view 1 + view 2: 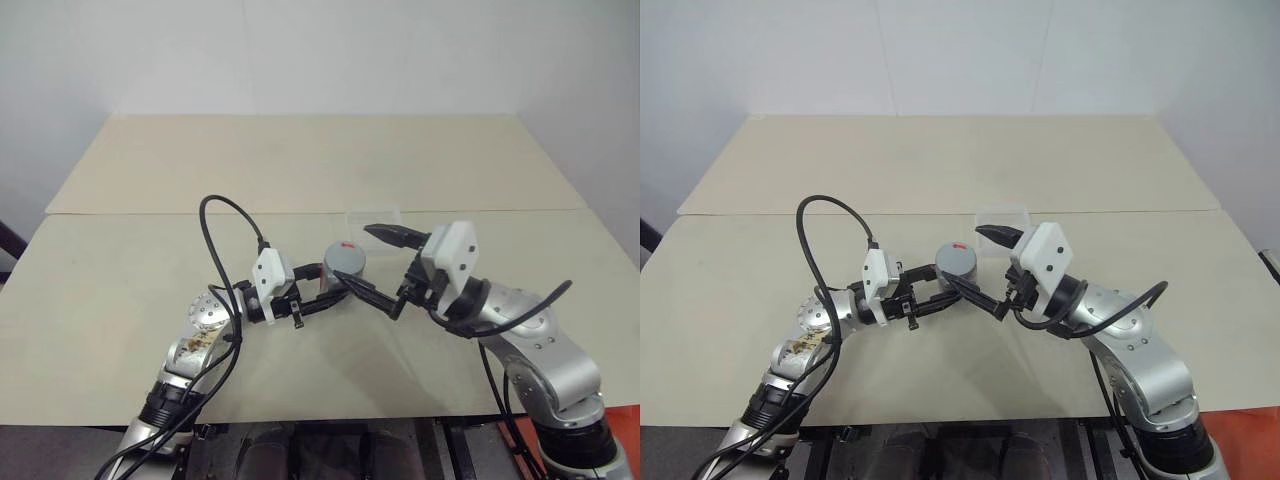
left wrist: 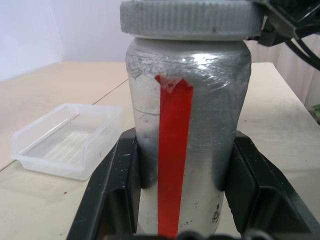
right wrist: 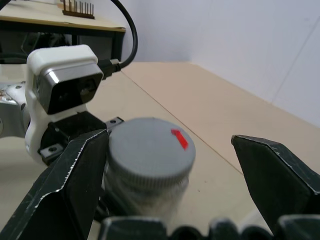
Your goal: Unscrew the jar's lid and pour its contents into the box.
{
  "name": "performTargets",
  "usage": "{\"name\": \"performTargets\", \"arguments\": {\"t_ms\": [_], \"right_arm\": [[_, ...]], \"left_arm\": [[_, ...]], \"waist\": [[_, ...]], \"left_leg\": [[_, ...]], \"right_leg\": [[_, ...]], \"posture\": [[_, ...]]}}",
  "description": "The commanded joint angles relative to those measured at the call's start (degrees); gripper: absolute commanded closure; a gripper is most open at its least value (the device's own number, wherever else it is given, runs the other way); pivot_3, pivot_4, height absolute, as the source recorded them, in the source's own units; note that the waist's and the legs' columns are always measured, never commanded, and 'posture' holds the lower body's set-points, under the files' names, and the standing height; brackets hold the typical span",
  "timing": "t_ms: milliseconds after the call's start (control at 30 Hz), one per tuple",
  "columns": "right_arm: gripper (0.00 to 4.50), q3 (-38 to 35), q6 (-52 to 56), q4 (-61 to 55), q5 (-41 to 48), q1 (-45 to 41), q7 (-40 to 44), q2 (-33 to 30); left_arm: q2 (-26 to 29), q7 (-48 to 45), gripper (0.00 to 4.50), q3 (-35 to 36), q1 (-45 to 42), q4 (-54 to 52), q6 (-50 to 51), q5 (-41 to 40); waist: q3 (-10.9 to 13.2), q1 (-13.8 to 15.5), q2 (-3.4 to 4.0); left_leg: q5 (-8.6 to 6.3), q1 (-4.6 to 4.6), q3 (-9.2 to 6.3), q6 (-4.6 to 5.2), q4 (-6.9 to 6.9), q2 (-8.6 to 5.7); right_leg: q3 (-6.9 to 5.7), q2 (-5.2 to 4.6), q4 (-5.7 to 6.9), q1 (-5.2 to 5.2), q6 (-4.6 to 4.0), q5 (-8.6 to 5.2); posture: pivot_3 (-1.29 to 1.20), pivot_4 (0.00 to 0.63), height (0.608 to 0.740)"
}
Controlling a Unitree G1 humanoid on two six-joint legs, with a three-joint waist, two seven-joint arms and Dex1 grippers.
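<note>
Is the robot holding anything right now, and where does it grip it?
The left gripper clamps the jar by its body. The right gripper holds nothing.

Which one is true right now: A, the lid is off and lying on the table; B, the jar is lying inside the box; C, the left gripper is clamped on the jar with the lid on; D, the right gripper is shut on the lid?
C: the left gripper clamps the jar, the lid screwed on.

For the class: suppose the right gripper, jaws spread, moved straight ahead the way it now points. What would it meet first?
Most likely the lid on the jar, which sits between the right gripper's open fingers, just ahead. The left gripper grips the jar below. Exact depth is unclear.
</note>
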Motion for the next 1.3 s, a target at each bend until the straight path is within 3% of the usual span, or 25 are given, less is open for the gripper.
{"name": "performTargets", "arguments": {"t_ms": [33, 367, 600, 900, 1300], "right_arm": [[0.0, -3.42, 0.24, -1.38, -0.22, 0.71, -0.94, -0.92], [0.0, -6.15, 0.2, -1.3, 0.59, 2.46, -0.44, -2.27], [0.0, -6.81, 0.68, -4.35, 10.55, -0.07, 2.67, -0.59], [0.0, 5.56, 0.17, 3.07, -0.7, -8.12, -1.77, 5.56], [0.0, 5.46, -1.14, 5.14, -4.72, -7.37, 0.14, 5.34]], "left_arm": [[-0.16, -1.04, 2.58, 0.49, -1.01, -1.2, -2.23, -0.26], [-0.36, -1.56, 2.58, 0.54, -1.24, -0.68, -2.39, 0.0], [-0.43, -1.57, 2.58, 0.28, -1.23, -0.61, -2.58, 0.22], [-0.72, -1.54, 2.58, -0.34, -1.29, -1.1, -2.82, 0.68], [-1.01, -1.7, 2.58, -0.24, -1.79, -0.37, -3.29, 0.88]], "waist": [[0.0, 0.0, 0.0], [0.0, 0.02, 0.0], [0.0, 0.0, 0.0], [-0.01, -0.2, 0.01], [-0.01, -0.04, 0.01]], "left_leg": [[0.0, 0.0, 0.0, 0.0, 0.0, 0.0], [0.0, 0.01, 0.0, 0.01, 0.0, 0.01], [-0.01, 0.01, -0.01, 0.01, 0.0, 0.01], [0.0, 0.03, 0.01, 0.02, 0.02, 0.0], [0.0, 0.0, 0.01, 0.0, 0.01, -0.01]], "right_leg": [[0.01, 0.0, 0.0, 0.0, 0.0, 0.0], [0.01, 0.0, -0.01, 0.0, 0.0, 0.0], [0.01, 0.0, -0.03, 0.01, 0.0, 0.0], [0.04, 0.0, 0.05, 0.0, 0.0, 0.0], [-0.02, 0.03, 0.03, 0.0, 0.01, 0.0]], "posture": [[0.0, 0.15, 0.74], [0.0, 0.15, 0.74], [0.0, 0.15, 0.74], [0.0, 0.15, 0.74], [0.0, 0.15, 0.74]]}}
